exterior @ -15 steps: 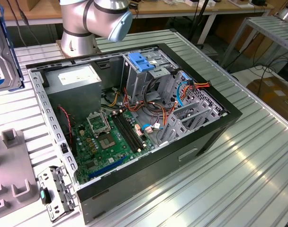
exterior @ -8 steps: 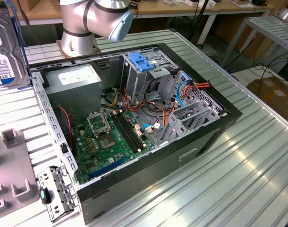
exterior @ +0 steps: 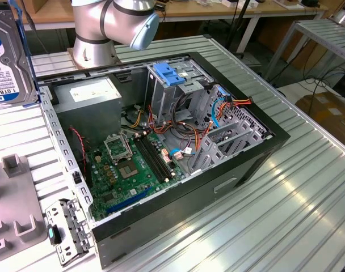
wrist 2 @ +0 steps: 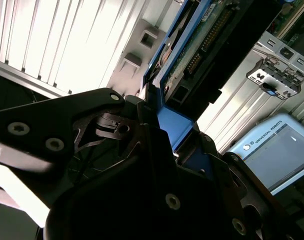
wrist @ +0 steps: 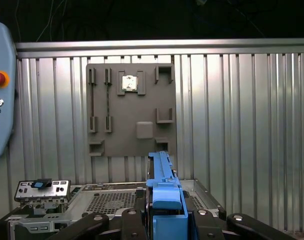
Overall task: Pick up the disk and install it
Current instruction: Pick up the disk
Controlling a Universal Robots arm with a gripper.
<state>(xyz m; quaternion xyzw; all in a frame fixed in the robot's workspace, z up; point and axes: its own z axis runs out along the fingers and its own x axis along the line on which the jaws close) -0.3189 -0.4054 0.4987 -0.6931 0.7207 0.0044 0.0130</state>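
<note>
Already the disk [exterior: 8, 56] is off the bench [exterior: 308, 215], at ten o'clock from the computer case [exterior: 257, 141] in the exterior view, gripped by its blue rail [wrist: 159, 170] in the closed end effector [wrist: 164, 210], so carrying seems underway and installing needs rails aligned with the drive cage [exterior: 178, 96]

open computer case [exterior: 189, 209] on ribbed table [exterior: 308, 198] | motherboard [exterior: 121, 170] inside | grey fixture plate [wrist: 129, 115] on table

Exterior view overlooks case [exterior: 178, 212]; both wrist views close (share disk [wrist: 159, 175]).
</note>
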